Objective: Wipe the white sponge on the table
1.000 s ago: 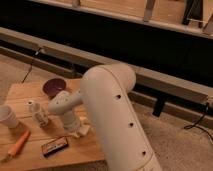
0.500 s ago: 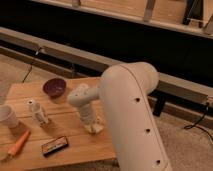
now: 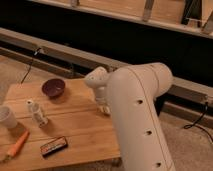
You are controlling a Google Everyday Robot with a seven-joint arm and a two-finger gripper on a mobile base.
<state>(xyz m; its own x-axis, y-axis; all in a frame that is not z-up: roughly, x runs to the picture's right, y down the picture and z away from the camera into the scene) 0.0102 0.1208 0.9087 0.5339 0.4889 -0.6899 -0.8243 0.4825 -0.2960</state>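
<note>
The white sponge (image 3: 105,110) is, as far as I can judge, the small pale lump lying directly under the hand (image 3: 102,105), on the right part of the tabletop (image 3: 75,125) and just beside its right edge. The hand is pointing down onto this spot, and the big white arm (image 3: 137,120) is bending over it from the near right and hiding much of it. Because of this I cannot tell how far the hand is open, nor whether it is really gripping the lump or only pressing on it from above. I also cannot make out the long axis of the sponge.

So the sponge is not lying away from the hand in any direction; the two are meeting at one place. The free wood for a wiping stroke is lying to the left and to the near side.

Going further left, a dark bowl (image 3: 53,87) is standing at the far side, well apart from the hand. Small white bottle-like pieces (image 3: 37,112) are standing nearer, and a pale cup (image 3: 6,117) is sitting at the left edge. An orange stick (image 3: 17,144) and a dark packet (image 3: 53,146) are lying at the near side.
</note>
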